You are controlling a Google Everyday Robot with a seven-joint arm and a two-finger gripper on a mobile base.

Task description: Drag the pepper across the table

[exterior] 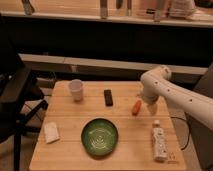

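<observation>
We've got the pepper (136,107) lying on the right half of the tabletop (65,115), tilted a bit, with the black remote (108,97) off to its left. The gripper (151,108) hangs down from the white arm (172,92) just to the right of the pepper, really close. It isn't touching or holding the pepper, though honestly we can't tell whether it's open or closed. Nearer the front edge sits the green bowl (100,136), and a white bottle (159,141) lies to the right.
</observation>
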